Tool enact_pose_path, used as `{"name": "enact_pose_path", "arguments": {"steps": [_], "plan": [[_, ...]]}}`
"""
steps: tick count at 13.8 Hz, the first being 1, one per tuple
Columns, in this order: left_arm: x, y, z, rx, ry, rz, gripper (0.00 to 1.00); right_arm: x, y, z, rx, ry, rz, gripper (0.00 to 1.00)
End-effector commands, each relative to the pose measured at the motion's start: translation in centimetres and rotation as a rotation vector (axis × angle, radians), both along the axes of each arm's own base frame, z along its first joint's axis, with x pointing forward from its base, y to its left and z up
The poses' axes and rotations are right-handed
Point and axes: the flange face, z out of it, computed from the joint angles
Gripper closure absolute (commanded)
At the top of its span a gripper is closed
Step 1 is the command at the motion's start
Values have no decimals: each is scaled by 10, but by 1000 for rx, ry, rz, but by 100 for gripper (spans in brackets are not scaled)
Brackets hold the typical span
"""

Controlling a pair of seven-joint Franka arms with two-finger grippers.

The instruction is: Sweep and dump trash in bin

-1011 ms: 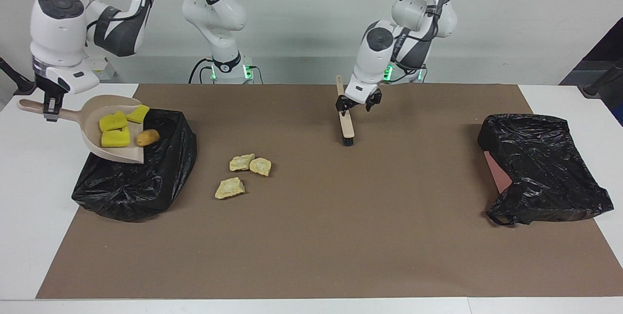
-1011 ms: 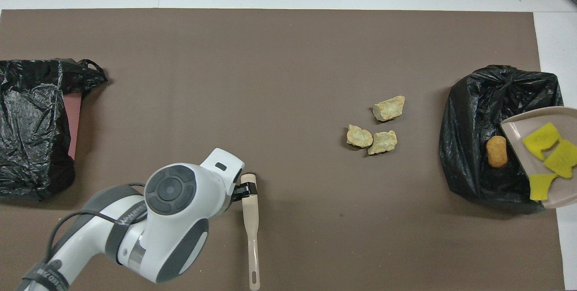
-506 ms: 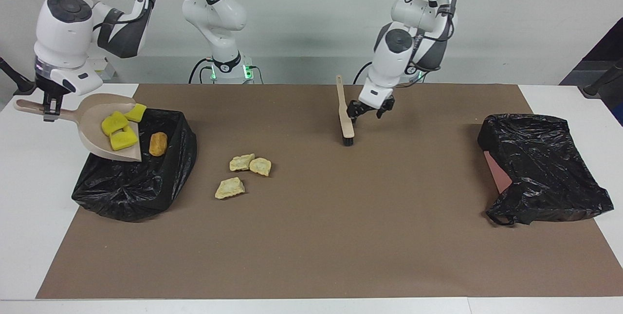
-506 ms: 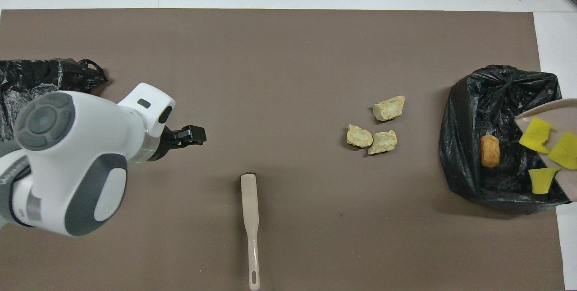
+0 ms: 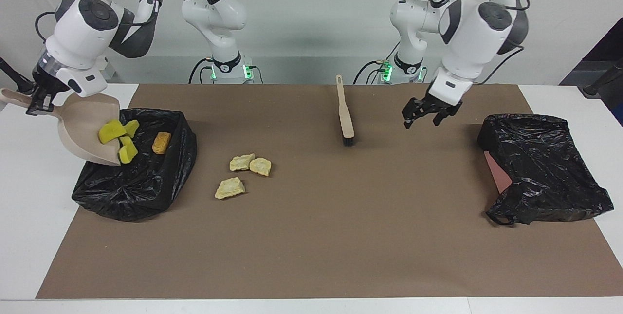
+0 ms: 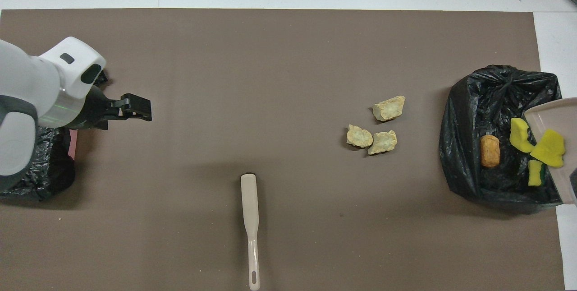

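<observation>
My right gripper [image 5: 38, 104] is shut on the handle of the beige dustpan [image 5: 80, 126] and holds it steeply tilted over the black bin bag [image 5: 136, 185]. Three yellow chunks [image 5: 113, 131] lie at the pan's lip over the bag, also seen from overhead [image 6: 520, 129]. The orange-brown chunk [image 5: 161, 142] lies in the bag. Three tan chunks [image 5: 242, 162] lie together on the brown mat beside the bag. My left gripper [image 5: 427, 114] is open and empty, raised over the mat between the brush [image 5: 345, 119] and the other bag.
The brush lies flat on the mat near the robots, handle toward them [image 6: 250, 219]. A second black bag [image 5: 540, 168] with a pink sheet showing lies at the left arm's end. The brown mat [image 5: 340, 236] covers most of the white table.
The left gripper rose and moved toward the left arm's end. The dustpan tilted more steeply; the orange-brown chunk dropped into the bag and the yellow chunks slid down.
</observation>
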Motion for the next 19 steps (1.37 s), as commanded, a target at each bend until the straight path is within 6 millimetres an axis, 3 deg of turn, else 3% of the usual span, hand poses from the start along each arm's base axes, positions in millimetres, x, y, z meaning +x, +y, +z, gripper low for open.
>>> {"name": "enact_pose_path", "arguments": {"steps": [1,3,5,8,10,12,14,16,19], "plan": [[4,41,15,4,16,-84,0,-18,14,20,-40,-32,-40,100],[3,68,27,10,-11,-90,0,-21,31,27,-53,-27,-42,100],[5,73,49,73,-50,-102,0,-18,46,28,-72,-32,-28,100],[4,77,78,123,-66,-116,0,-21,44,31,-147,-87,-40,100],[-2,76,89,122,-57,-120,0,-31,43,21,-189,-108,-57,100],[-10,74,93,117,-58,-134,0,-34,46,22,-197,-109,-58,100],[-17,75,89,113,-9,-131,0,-34,56,42,-171,-158,-65,100],[-19,73,89,112,-1,-136,0,-34,61,56,-35,-216,-119,100],[-20,74,90,112,3,-129,0,-34,90,51,142,-332,-253,100]]}}
